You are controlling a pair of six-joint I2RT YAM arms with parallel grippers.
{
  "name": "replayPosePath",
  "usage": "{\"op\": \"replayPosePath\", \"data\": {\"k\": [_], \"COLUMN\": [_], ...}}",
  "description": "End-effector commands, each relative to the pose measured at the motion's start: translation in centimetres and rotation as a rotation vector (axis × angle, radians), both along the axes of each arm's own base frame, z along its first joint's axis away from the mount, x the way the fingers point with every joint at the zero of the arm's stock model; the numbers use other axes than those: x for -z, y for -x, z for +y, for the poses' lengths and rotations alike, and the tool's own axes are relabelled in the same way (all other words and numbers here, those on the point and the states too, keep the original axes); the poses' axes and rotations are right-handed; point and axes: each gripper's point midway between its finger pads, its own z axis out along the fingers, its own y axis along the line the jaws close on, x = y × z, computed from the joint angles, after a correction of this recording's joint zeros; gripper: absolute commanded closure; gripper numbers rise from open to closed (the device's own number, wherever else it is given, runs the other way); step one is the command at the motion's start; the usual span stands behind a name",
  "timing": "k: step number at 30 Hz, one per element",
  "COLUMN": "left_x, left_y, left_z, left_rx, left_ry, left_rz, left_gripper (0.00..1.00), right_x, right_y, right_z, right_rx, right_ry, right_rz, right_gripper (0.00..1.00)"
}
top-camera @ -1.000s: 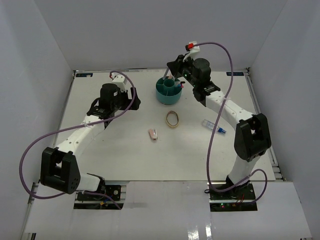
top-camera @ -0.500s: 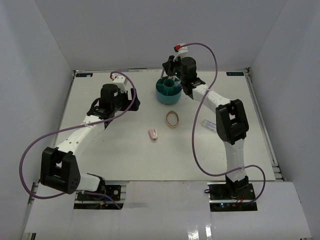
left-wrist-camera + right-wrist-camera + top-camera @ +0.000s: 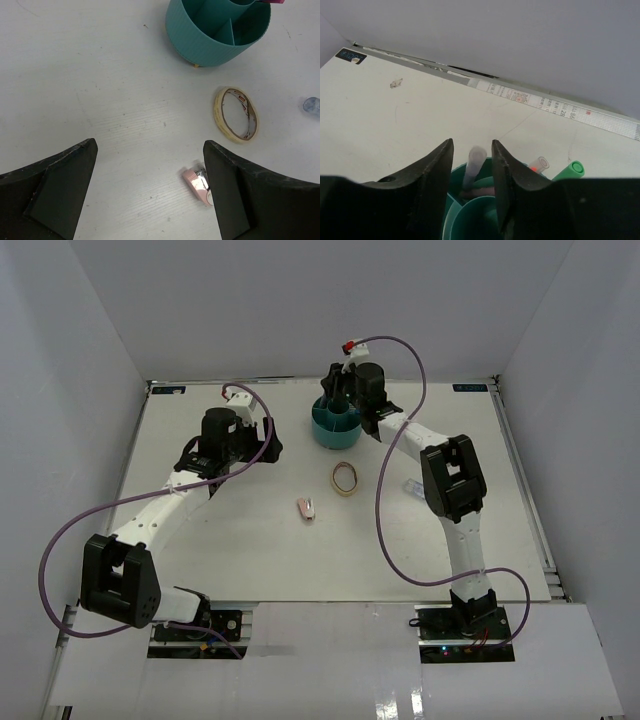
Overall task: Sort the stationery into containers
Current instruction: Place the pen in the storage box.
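Note:
The teal organizer (image 3: 333,426) stands at the back middle of the table. My right gripper (image 3: 342,392) hovers right over it, jaws a little apart. In the right wrist view the gripper (image 3: 472,145) has a pale pen (image 3: 475,162) between its fingers; the pen stands in a ring compartment of the organizer (image 3: 470,216), with gaps on both sides. Orange (image 3: 539,164) and green (image 3: 572,170) caps stick up beside it. My left gripper (image 3: 266,440) is wide open and empty above the table. The tan loop (image 3: 345,478), pink stapler (image 3: 306,508) and small bottle (image 3: 411,486) lie on the table.
In the left wrist view the open gripper (image 3: 150,147) is over bare table, with the stapler (image 3: 196,181) by its right finger, the loop (image 3: 236,114) beyond, and the organizer (image 3: 220,35) farther back. Grey walls enclose the table on three sides.
My right arm has folded in and its gripper has moved left to sit over the organizer. The left arm and the loose items have not moved.

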Motion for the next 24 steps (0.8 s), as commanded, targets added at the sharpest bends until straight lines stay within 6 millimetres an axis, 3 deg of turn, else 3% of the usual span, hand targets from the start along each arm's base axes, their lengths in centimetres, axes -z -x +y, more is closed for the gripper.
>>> {"op": "replayPosePath", "data": {"k": [1, 5, 6, 8, 9, 11, 12, 13, 14, 15, 19, 24], "left_x": [-0.9, -0.9, -0.9, -0.9, -1.1, -1.1, -1.1, -1.1, -1.2, -1.3, -1.6, -1.3], "left_y": [0.3, 0.4, 0.4, 0.5, 0.6, 0.6, 0.6, 0.6, 0.7, 0.7, 0.8, 1.0], "left_z": [-0.4, -0.7, -0.7, -0.8, -0.9, -1.0, -1.0, -1.0, -1.0, -1.1, -1.3, -1.7], "left_rx": [0.022, 0.036, 0.037, 0.044, 0.046, 0.049, 0.050, 0.051, 0.051, 0.055, 0.061, 0.076], "left_ry": [0.018, 0.027, 0.029, 0.034, 0.038, 0.042, 0.043, 0.045, 0.045, 0.048, 0.062, 0.077], "left_rz": [-0.018, -0.013, -0.012, -0.010, -0.011, -0.008, -0.009, -0.009, -0.010, -0.012, -0.009, 0.009], "left_gripper": [0.02, 0.02, 0.02, 0.02, 0.02, 0.02, 0.02, 0.02, 0.02, 0.02, 0.02, 0.02], "right_x": [-5.1, -7.2, -9.0, -9.2, -11.2, -12.2, -11.2, -12.5, -11.3, -12.7, -9.7, -1.8], "right_y": [-0.2, 1.1, 1.7, 2.7, 3.6, 5.2, 6.0, 6.5, 7.2, 8.4, 11.5, 15.8], "right_z": [-0.4, -1.2, -1.6, -2.3, -3.1, -4.7, -5.2, -5.8, -6.4, -7.1, -10.3, -12.8], "right_rx": [0.011, 0.014, 0.013, 0.018, 0.032, 0.067, 0.073, 0.086, 0.099, 0.107, 0.202, 0.286], "right_ry": [-0.043, -0.026, -0.024, -0.004, -0.006, 0.013, 0.031, 0.027, 0.047, 0.040, 0.059, 0.128], "right_rz": [-0.108, -0.131, -0.160, -0.152, -0.177, -0.176, -0.147, -0.159, -0.126, -0.132, -0.001, 0.266], "right_gripper": [0.56, 0.45, 0.43, 0.41, 0.41, 0.41, 0.41, 0.41, 0.41, 0.41, 0.41, 0.43]}}
